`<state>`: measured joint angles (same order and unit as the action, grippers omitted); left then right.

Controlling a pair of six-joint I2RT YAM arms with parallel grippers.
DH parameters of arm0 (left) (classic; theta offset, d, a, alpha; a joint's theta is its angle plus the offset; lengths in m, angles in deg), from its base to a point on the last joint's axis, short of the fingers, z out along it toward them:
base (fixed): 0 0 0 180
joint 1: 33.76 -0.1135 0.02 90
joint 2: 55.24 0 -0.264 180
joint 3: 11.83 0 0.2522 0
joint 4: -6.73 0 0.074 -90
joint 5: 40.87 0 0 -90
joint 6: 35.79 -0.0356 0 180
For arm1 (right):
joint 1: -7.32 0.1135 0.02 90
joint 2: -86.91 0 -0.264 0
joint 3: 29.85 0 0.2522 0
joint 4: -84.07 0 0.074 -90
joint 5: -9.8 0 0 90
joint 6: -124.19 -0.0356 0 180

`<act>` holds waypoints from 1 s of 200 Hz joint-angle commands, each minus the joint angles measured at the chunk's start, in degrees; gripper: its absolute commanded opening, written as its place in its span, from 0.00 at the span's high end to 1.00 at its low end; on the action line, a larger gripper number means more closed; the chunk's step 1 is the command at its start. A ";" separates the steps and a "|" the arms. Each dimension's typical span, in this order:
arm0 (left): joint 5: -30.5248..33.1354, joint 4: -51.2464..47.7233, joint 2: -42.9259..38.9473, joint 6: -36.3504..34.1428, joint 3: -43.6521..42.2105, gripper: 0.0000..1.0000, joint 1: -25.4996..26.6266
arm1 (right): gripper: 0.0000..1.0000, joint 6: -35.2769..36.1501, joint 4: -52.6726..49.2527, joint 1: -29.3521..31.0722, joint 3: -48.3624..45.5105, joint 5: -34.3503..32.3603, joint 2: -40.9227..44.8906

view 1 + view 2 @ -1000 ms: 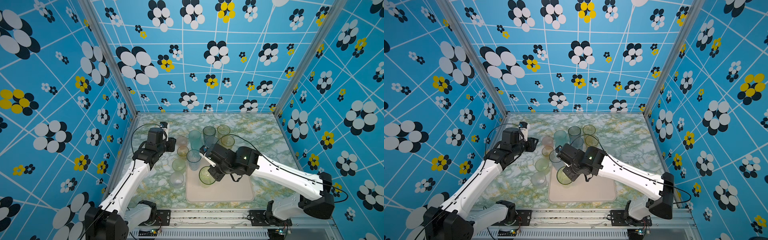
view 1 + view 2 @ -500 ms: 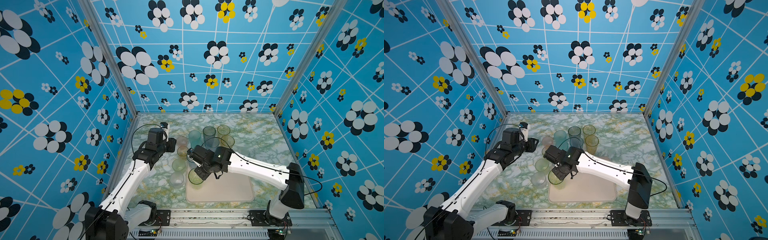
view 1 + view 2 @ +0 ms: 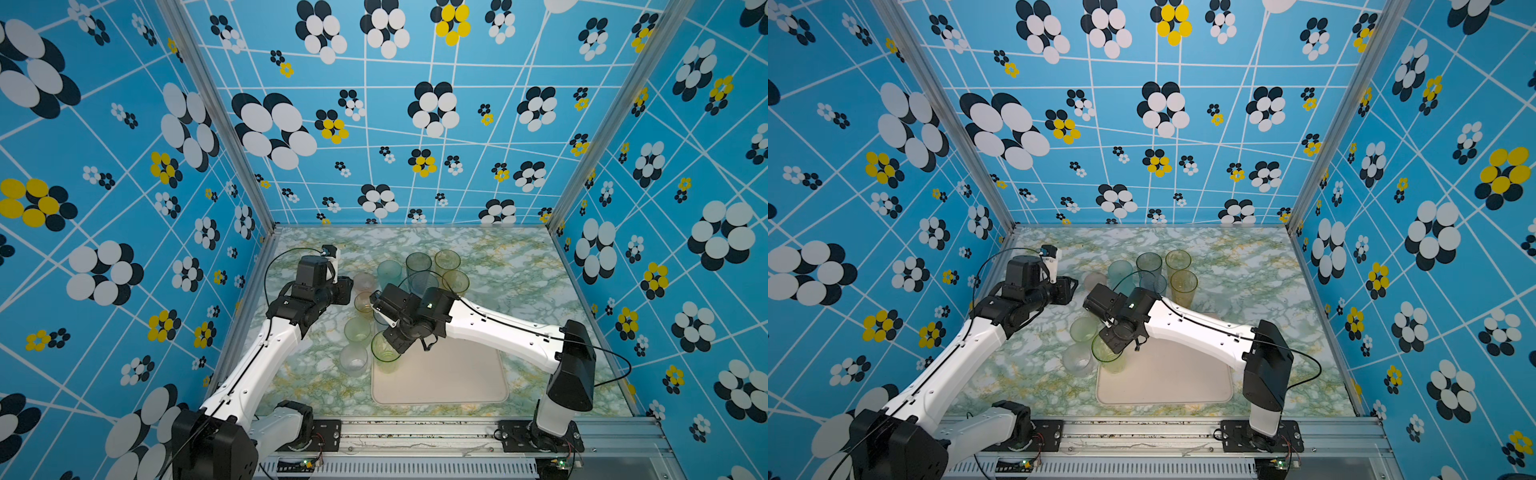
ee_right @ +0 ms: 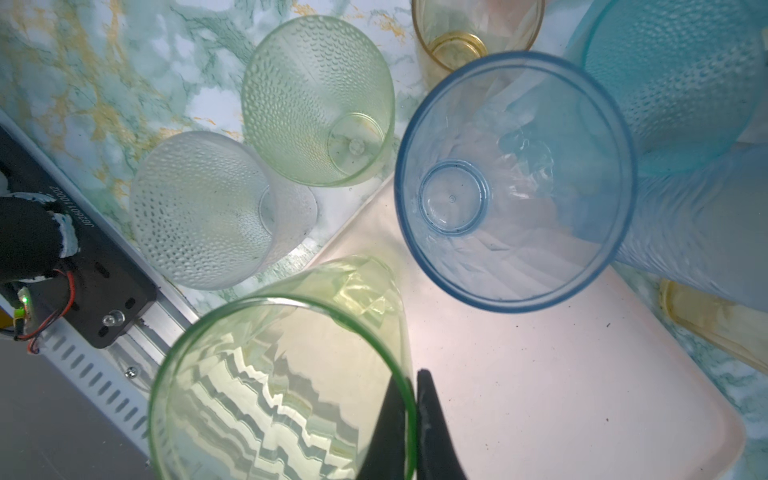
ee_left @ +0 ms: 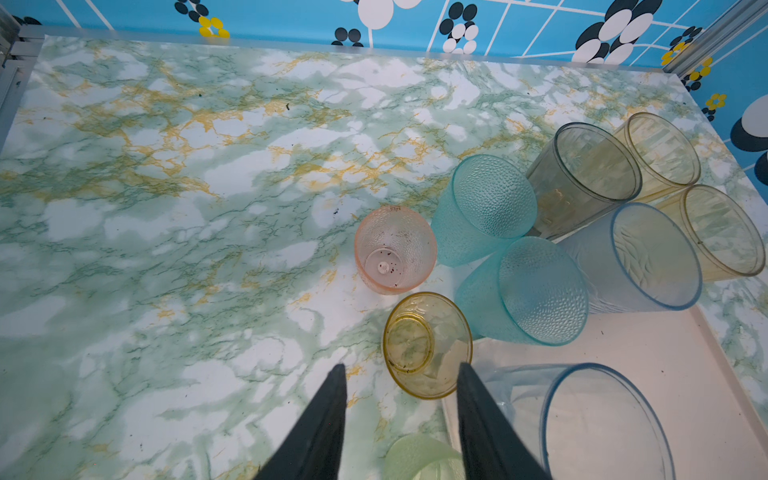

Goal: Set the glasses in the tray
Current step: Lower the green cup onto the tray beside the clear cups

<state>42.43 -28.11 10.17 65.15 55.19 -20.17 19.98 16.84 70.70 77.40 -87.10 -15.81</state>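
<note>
Tall green translucent plastic tumbler (image 4: 249,374): rim pinched by the right gripper (image 4: 409,374), at ten o'clock on the cream-white rectangular tray (image 3: 457,382). Left gripper (image 5: 402,368): fingers spread, empty, just beside a short amber tumbler (image 5: 428,345).

Bright, even light filled the scene; shadows on the marbled tabletop (image 3: 519,282) lay soft. Both top views bowed the patterned walls (image 3: 104,166) near the edges. In the right wrist view the tray (image 4: 540,395) glared pale and the green tumbler (image 4: 270,395) blurred at its near rim.

Green glass (image 4: 249,395), blue glass (image 4: 515,187), dimpled teal glass (image 5: 490,203), cream tray (image 4: 540,395), green-gold marbled table (image 5: 166,208), blue flowered walls (image 3: 374,124)
</note>
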 commanded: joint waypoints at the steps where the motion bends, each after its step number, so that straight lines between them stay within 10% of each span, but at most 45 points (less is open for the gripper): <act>1: -0.68 -0.51 0.94 -0.92 0.85 0.55 -0.14 | 1.00 -0.11 0.39 -0.52 1.51 1.13 -0.78; 200: -1.12 -0.51 2.84 -1.29 1.14 0.55 -0.59 | 1.00 -0.11 2.53 -3.09 0.29 4.71 -3.00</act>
<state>42.02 -28.13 12.49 64.91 55.21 -20.26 19.98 17.58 68.14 77.40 -83.62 -18.19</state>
